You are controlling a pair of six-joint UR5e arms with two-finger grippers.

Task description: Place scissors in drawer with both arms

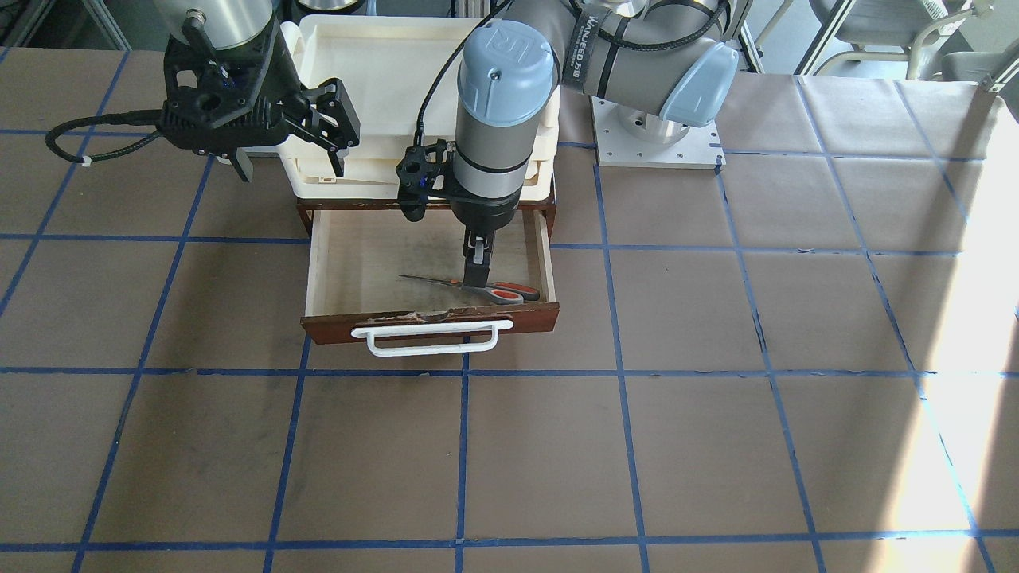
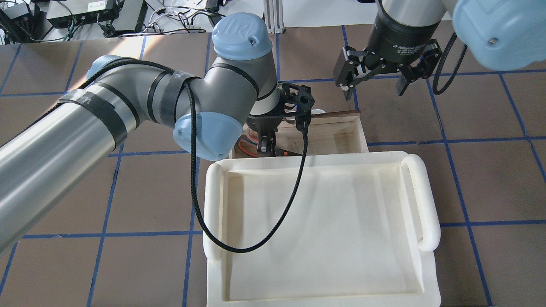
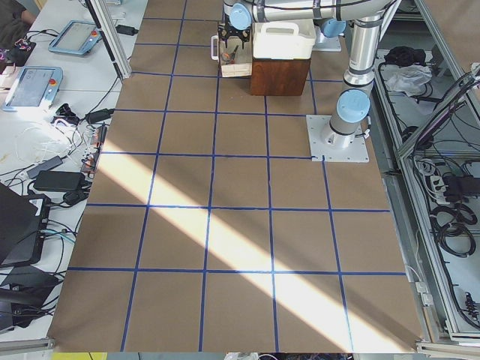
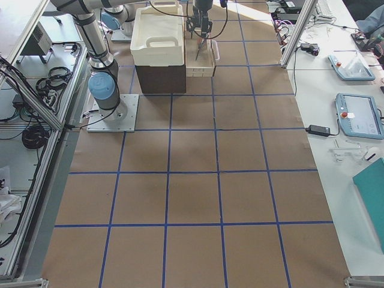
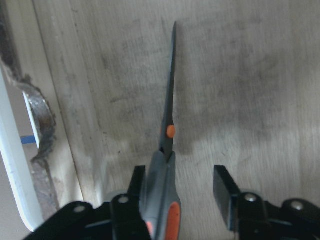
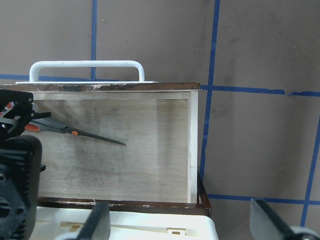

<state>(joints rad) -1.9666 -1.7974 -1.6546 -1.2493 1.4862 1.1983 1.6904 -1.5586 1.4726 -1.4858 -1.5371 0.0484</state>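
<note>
The scissors (image 1: 497, 293) lie flat on the pale floor of the open drawer (image 1: 430, 322), near its front wall, with the handles toward my left side. My left gripper (image 1: 476, 270) is down inside the drawer and open. In the left wrist view the scissors (image 5: 170, 100) lie against one finger (image 5: 137, 182), and the other finger stands well apart from them. My right gripper (image 1: 290, 163) is open and empty, hovering beside the drawer unit above the table. Its wrist view looks down on the drawer (image 6: 192, 150) and the scissors (image 6: 75, 132).
Cream plastic trays (image 2: 426, 200) are stacked on top of the drawer cabinet (image 3: 279, 75). The white bar handle (image 1: 434, 338) sticks out from the drawer front. The brown table is marked with blue tape lines (image 1: 621, 374). The left arm's base plate (image 1: 657, 143) stands beside the cabinet.
</note>
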